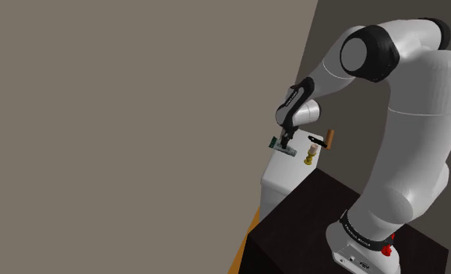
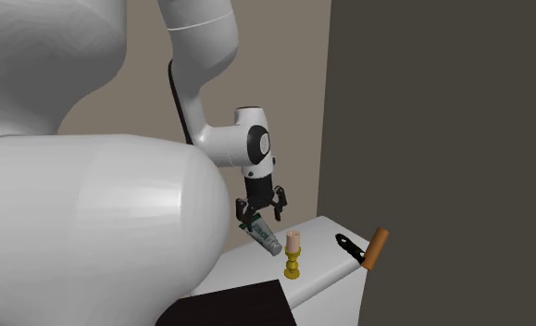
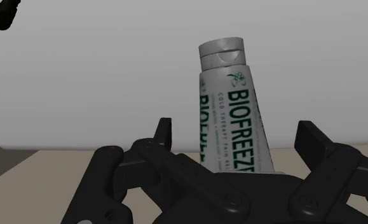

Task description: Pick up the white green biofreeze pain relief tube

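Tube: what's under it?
A white tabletop lies under the tube. The fingers stand apart on either side of it. Their black base covers the tube's tail end, so what is under there cannot be seen.

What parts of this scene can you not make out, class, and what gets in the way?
Tube: back end, wrist view, hidden behind the gripper.
Table: near part, second exterior view, covered by the arm.
Brown-handled tool: dark end, shoulder view, too small to identify.
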Available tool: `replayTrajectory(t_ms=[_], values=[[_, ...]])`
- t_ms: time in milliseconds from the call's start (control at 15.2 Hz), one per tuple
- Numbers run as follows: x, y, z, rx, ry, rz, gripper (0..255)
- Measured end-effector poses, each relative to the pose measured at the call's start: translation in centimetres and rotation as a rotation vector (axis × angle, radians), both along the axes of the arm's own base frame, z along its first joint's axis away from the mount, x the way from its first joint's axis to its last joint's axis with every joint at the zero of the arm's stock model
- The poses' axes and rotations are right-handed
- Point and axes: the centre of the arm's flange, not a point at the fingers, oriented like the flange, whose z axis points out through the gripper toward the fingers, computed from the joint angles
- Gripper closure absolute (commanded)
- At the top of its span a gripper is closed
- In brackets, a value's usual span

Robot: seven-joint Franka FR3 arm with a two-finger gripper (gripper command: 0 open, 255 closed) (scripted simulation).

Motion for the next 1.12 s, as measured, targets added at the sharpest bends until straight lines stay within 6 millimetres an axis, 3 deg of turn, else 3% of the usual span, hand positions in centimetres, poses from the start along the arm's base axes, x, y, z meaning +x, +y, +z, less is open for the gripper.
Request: replayTrajectory(t_ms=[396, 462, 1122], values=[[0.4, -0.9, -2.7, -0.009, -0.013, -0.009, 0], [0.4, -0.9, -2.9, -0.013, -0.018, -0.008, 255], [0.2, -0.5, -3.4, -0.002, -0.003, 0.002, 255]])
